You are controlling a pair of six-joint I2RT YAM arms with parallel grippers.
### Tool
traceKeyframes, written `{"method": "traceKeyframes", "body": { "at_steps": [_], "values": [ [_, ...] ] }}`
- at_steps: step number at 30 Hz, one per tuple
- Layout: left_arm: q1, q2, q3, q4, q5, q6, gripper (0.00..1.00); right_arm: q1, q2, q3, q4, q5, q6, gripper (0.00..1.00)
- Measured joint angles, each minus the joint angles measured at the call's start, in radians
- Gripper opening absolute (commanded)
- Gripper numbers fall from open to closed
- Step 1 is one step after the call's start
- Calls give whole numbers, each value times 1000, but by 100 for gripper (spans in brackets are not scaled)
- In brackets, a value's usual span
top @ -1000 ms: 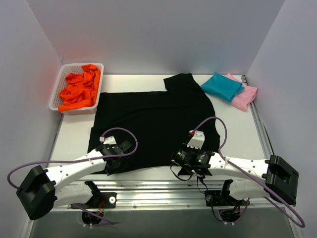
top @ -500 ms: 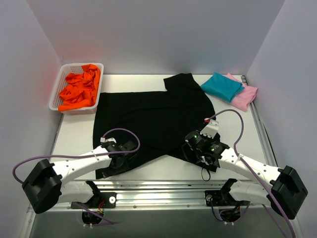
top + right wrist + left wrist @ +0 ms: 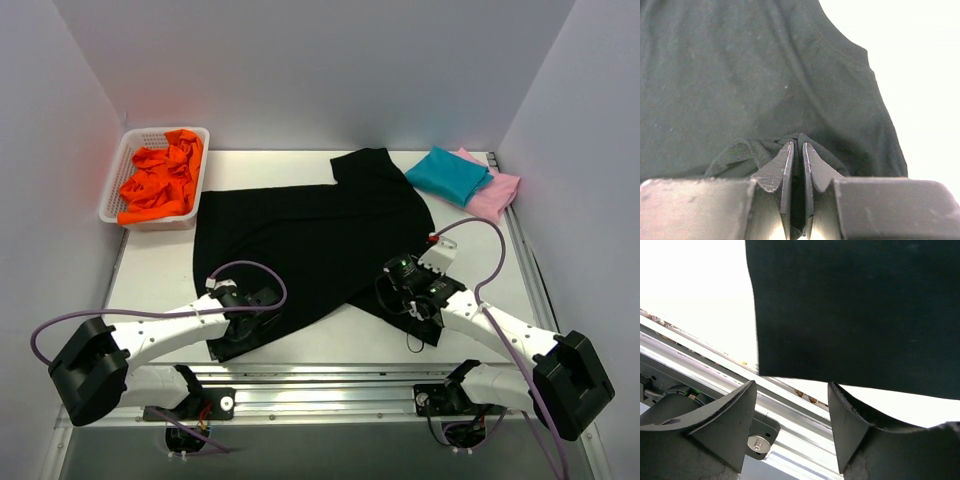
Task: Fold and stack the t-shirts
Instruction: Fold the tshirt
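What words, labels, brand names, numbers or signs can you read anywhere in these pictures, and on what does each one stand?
No text can be read in any of the three views.
black t-shirt: plain cloth, no print or tag showing.
teal t-shirt and pink t-shirt: plain, no label showing.
white basket and the orange cloth in it: no writing visible.

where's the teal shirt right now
In the top view the teal t-shirt lies folded at the far right corner of the table, overlapping the pink t-shirt and just right of the black t-shirt.
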Motion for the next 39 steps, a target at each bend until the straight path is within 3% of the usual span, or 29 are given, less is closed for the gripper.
{"method": "traceKeyframes", "body": {
  "at_steps": [2,9,16,19,22,31,32,33,34,36,39],
  "values": [
    [-4,3,0,1,-1,0,60,-11,4,0,0,4,0,0],
    [-37,52,0,8,-1,-7,59,-36,19,2,0,6,0,0],
    [-91,120,17,12,-20,-43,63,-89,19,2,2,1,-5,0],
    [-145,214,82,-27,-52,-79,70,-112,19,2,3,-4,-8,0],
    [-192,336,160,-48,-78,-111,69,-132,17,2,8,-13,-16,0],
    [-231,396,198,-85,-117,-159,46,-154,15,2,31,-43,-45,0],
    [-232,397,198,-85,-117,-159,39,-154,15,2,32,-44,-47,0],
    [-233,399,198,-84,-117,-161,18,-154,15,2,34,-46,-49,0],
    [-234,403,200,-85,-118,-163,8,-154,15,2,35,-47,-51,0],
    [-236,418,206,-86,-124,-154,10,-154,15,2,35,-48,-53,0],
    [-237,437,215,-79,-122,-140,23,-154,15,2,36,-50,-53,0]
  ]
}}
